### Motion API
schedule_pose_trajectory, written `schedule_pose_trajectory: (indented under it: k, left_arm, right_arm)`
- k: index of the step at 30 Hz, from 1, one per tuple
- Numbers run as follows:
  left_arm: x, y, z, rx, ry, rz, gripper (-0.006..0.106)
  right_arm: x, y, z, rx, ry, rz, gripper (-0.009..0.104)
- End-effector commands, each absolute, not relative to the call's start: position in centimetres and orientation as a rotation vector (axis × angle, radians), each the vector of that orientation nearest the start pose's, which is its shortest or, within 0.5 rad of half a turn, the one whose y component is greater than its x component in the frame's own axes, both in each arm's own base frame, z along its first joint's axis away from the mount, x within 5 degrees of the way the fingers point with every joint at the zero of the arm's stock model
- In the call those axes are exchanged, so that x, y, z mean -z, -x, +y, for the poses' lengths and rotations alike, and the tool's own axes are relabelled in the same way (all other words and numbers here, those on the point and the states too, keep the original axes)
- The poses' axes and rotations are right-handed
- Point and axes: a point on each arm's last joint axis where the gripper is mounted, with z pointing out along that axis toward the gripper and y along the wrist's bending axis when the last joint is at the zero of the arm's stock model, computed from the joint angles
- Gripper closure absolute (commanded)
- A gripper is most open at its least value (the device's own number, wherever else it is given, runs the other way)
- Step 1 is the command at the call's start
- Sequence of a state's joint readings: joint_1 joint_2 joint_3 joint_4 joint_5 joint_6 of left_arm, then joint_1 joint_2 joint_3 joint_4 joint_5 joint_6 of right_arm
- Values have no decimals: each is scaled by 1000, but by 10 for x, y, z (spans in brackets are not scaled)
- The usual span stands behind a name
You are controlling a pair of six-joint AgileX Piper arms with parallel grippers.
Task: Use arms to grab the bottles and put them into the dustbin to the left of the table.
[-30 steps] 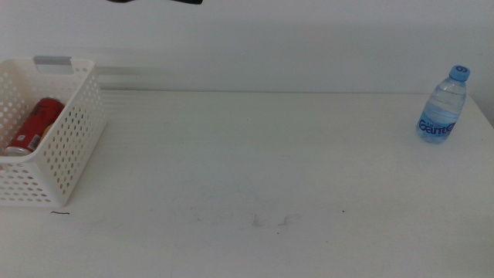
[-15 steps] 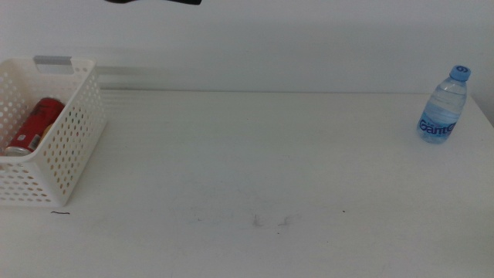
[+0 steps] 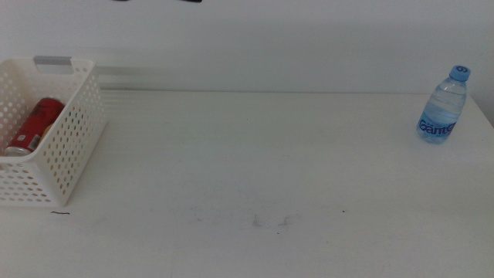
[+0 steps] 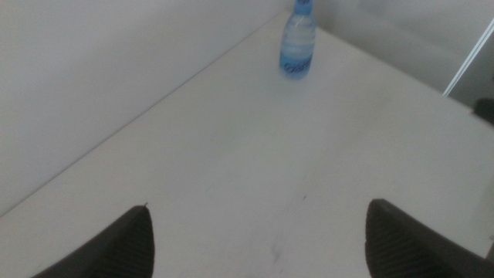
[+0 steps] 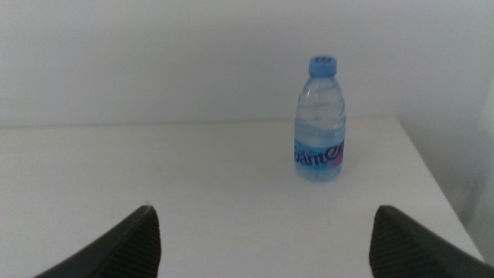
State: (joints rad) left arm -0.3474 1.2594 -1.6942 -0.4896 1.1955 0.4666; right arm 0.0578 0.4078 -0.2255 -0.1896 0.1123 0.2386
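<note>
A clear water bottle (image 3: 442, 106) with a blue cap stands upright at the table's far right edge. It also shows in the left wrist view as the water bottle (image 4: 298, 40) and in the right wrist view as the water bottle (image 5: 319, 120). The white perforated dustbin (image 3: 71, 135) sits at the left and holds a red can (image 3: 34, 126) lying on its side. Only a dark sliver of one arm shows at the top edge of the middle view. My left gripper (image 4: 262, 243) is open over bare table, far from the bottle. My right gripper (image 5: 266, 243) is open and faces the bottle from a distance.
The white table (image 3: 262, 170) carries faint scuff marks (image 3: 270, 222) near the front middle. A pale wall runs behind it. The bottle stands close to the table's right edge.
</note>
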Motion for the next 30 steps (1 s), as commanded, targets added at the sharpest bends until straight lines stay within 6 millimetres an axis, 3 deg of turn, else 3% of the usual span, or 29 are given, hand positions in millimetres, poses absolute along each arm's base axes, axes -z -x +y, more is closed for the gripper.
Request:
schedule_pose_trajectory:
  k: [1,16,27,30]
  left_arm:
    - [-504,-195,-116,584,-883,1949,7]
    - [-521,-222,-129,612,-917,1918,7]
    - [-522,-225,-129,596,-896,1902,7]
    - [-522,-225,-129,596,-896,1902,7]
  right_arm:
    - [-254,-108,3,-43,-3,1807,5]
    - [-232,-171,14,-160,-5,1811,5]
    - [-218,-187,15,-144,34,1833,5]
    - [-207,-197,9,-110,-67,1861,5]
